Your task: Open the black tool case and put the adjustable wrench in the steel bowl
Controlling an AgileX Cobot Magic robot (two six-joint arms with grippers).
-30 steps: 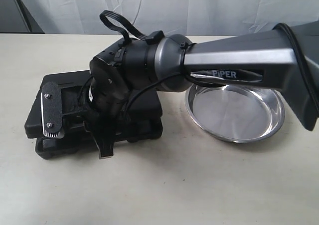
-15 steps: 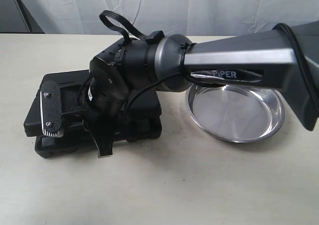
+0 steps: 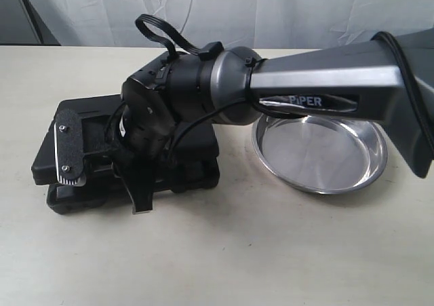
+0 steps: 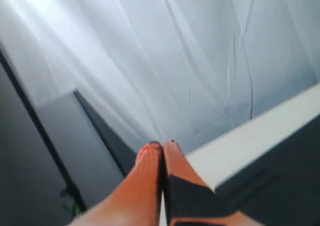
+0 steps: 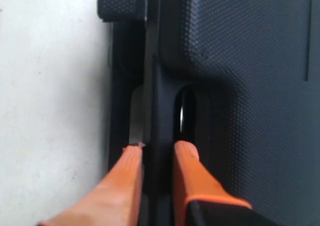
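The black tool case (image 3: 202, 151) lies on the left of the table, its lid slightly raised at the front. My right gripper (image 3: 105, 184) reaches across onto it. In the right wrist view the orange fingers (image 5: 185, 156) of the right gripper (image 5: 159, 147) straddle the handle bar at the front edge of the case (image 5: 250, 60) and clamp it. The steel bowl (image 3: 319, 150) sits to the right of the case, with nothing in it. The adjustable wrench is hidden inside the case. My left gripper (image 4: 162, 145) is shut on nothing and points at the curtain.
The right arm (image 3: 319, 82) stretches over the bowl's far rim. Bare pale tabletop (image 3: 237, 252) lies in front of the case and the bowl. A white curtain (image 3: 271, 7) hangs behind the table.
The case's front edge and my right gripper have shifted slightly to the left, and the lid gap looks unchanged. The bowl has not moved.
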